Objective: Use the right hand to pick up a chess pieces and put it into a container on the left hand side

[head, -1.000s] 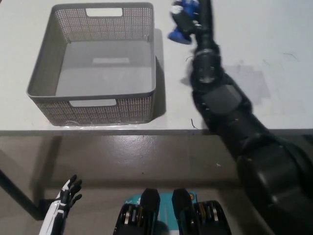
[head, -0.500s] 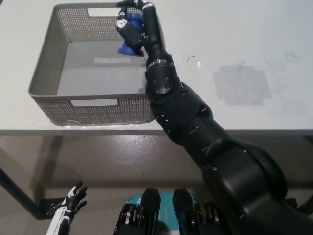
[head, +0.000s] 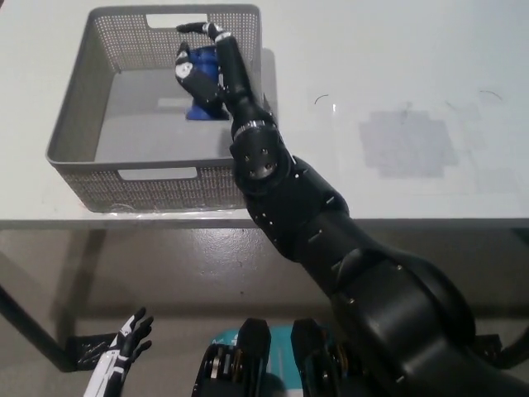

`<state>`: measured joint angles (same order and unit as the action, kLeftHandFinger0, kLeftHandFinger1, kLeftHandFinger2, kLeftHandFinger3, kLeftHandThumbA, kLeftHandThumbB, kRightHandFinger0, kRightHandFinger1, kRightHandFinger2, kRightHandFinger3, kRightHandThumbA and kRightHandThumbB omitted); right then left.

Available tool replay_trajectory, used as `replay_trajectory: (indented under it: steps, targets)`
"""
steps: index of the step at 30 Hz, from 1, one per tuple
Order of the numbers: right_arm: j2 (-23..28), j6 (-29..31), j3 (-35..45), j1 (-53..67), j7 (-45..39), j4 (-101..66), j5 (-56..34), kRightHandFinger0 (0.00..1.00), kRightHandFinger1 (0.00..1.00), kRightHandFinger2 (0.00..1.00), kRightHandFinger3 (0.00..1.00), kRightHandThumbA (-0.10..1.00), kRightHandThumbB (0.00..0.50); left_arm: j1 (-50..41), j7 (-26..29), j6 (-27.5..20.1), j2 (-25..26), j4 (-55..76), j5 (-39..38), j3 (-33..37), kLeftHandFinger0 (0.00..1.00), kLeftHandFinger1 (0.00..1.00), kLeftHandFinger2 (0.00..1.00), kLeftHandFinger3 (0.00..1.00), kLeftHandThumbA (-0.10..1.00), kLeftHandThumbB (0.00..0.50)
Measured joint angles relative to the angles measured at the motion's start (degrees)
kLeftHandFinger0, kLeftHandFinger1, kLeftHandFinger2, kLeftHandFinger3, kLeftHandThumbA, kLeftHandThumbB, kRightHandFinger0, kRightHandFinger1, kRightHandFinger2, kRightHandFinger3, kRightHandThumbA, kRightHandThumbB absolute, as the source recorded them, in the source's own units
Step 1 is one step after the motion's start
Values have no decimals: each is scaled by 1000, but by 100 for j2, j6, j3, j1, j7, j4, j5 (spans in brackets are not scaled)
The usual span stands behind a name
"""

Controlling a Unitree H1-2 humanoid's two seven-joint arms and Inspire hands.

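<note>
the grey mesh basket stands on the white table, near the table's front edge and toward its left part. the basket has slotted handles in its near and far walls. the black right arm reaches over the basket's right wall, and the right hand sits above the basket's interior, toward its far right corner. the right hand is loosening around a blue chess piece: some fingers curl beside the piece while one finger points out toward the basket's far wall. whether the hand grips the piece firmly or only touches it cannot be told from the head view. the chess piece is inside the basket's outline, with its base low over the basket floor; contact with the floor cannot be confirmed. the white left hand rests below the table's front edge, well apart from the basket, with its fingers spread and nothing in it.
</note>
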<state>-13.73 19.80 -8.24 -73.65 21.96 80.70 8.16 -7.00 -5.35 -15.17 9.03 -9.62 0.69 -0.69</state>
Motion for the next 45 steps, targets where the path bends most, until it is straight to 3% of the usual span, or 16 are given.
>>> replay_trajectory:
  steps: [3,6,8,9,11,14,18,21,22,23,28,30,31,34,36,45]
  targets:
    - [45,-28,3,24,-231,1,-13,984,1000,1000,1000,576,261,9,0,0,5,-1,1,3,1000,1000,1000,1000,1000,184]
    - [96,-50,9,35,-455,0,-25,1000,1000,1000,1000,655,267,10,0,0,6,-1,1,7,1000,1000,1000,1000,1000,150]
    - [124,-74,4,55,-572,1,-24,1000,1000,1000,1000,852,324,7,0,0,6,-2,1,12,1000,1000,1000,1000,1000,150]
    - [151,-95,-22,68,-652,1,-12,1000,1000,1000,1000,871,328,10,0,0,6,-12,1,16,1000,1000,1000,1000,1000,153]
    - [187,-119,-78,87,-739,1,6,1000,1000,1000,1000,1000,391,7,0,0,6,-12,3,21,1000,1000,1000,1000,1000,146]
    - [236,-156,-168,169,-857,-1,55,1000,1000,1000,1000,1000,425,-21,-2,-1,6,-2,5,38,1000,1000,1000,1000,1000,151]
    - [269,-158,-198,229,-975,-79,110,1000,1000,1000,1000,1000,401,-59,-3,0,8,4,9,41,1000,1000,1000,1000,1000,201]
    - [305,-162,-194,243,-1042,-169,112,1000,1000,1000,1000,1000,376,-51,-3,0,17,5,18,41,1000,1000,1000,1000,1000,184]
    - [334,-165,-188,255,-1064,-264,111,1000,1000,1000,1000,1000,374,-45,-4,0,24,4,21,41,1000,1000,1000,1000,1000,187]
    - [381,-165,-186,271,-1093,-405,110,1000,1000,1000,1000,1000,403,-41,-4,-1,34,3,24,42,1000,1000,1000,1000,1000,191]
    - [722,-178,-176,477,-1157,-1451,114,1000,1000,1000,1000,1000,377,-39,-13,0,63,2,44,42,1000,1000,1000,1000,1000,166]
    - [856,-220,-169,650,-1167,-1910,114,1000,1000,1000,1000,1000,366,-39,-19,2,62,-5,46,43,1000,1000,1000,1000,1000,205]
    - [927,-247,-161,746,-1174,-2163,113,1000,1000,1000,1000,1000,362,-38,-19,2,62,-15,48,43,1000,1000,1000,1000,1000,201]
    - [1095,-348,-140,1081,-1210,-2857,112,1000,1000,1000,1000,1000,389,-39,-21,7,61,-38,51,42,1000,1000,1000,1000,1000,188]
    - [1191,-438,-123,1322,-1242,-3269,111,1000,1000,1000,1000,1000,364,-38,-21,12,61,-41,53,41,1000,1000,1000,1000,1000,156]
    - [1615,-860,55,2301,-1395,-5117,93,1000,1000,1000,1000,1000,298,-39,-22,30,60,-46,52,37,1000,1000,1000,1000,1000,156]
